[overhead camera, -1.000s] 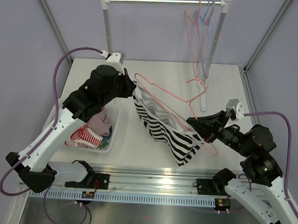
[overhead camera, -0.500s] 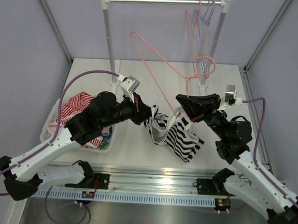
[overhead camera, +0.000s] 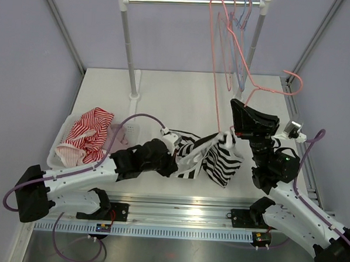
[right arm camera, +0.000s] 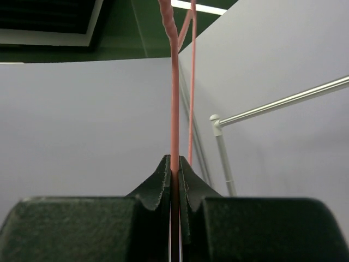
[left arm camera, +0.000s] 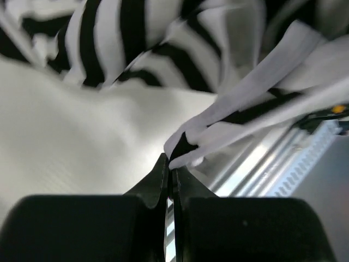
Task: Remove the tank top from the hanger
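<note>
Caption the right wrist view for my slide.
Right hand shut on the pink hanger wire, clothes rail in the background.

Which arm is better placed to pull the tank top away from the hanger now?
Left. The left fingers are shut on the striped tank top; the right fingers are clamped on the pink hanger, holding it up.
</note>
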`<state>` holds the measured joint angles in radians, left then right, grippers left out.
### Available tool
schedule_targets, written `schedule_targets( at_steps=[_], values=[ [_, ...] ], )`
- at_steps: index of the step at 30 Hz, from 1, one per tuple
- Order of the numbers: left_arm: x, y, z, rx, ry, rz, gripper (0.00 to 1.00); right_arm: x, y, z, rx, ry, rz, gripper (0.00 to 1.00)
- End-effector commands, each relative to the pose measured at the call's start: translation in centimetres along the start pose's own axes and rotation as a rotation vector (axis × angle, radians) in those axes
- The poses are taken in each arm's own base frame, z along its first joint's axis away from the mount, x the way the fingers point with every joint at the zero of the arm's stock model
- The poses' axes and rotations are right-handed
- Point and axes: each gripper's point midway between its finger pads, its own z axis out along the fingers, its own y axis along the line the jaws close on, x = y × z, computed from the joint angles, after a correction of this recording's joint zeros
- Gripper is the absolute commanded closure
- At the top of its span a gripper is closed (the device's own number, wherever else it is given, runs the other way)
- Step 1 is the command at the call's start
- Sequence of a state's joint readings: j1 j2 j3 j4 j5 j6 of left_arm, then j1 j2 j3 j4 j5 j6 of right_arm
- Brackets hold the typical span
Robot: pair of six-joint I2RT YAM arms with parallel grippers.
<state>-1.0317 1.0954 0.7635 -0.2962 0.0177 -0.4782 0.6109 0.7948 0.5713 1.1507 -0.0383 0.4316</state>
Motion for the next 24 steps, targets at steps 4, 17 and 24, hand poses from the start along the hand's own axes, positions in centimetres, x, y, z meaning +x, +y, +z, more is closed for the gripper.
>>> schedule_targets(
  at_steps=[4,17,24],
  values=[
    [4.4,6.4,1.6,-0.302,0.037,-0.097,1.0,-4.1,-1.4,0.6,0.105,-0.095,-0.221,1.0],
    [-0.1,7.1,-3.3,-0.413,-0.105,-0.127,0.84,2.3,-5.4,0.9,0.407,0.518,-0.195,1.0],
    [-3.5,5.9,-9.3,-0.402,-0.187,-0.118,0.05,4.0,-8.9,-1.3,0.615,0.723,-0.276,1.0]
  ],
)
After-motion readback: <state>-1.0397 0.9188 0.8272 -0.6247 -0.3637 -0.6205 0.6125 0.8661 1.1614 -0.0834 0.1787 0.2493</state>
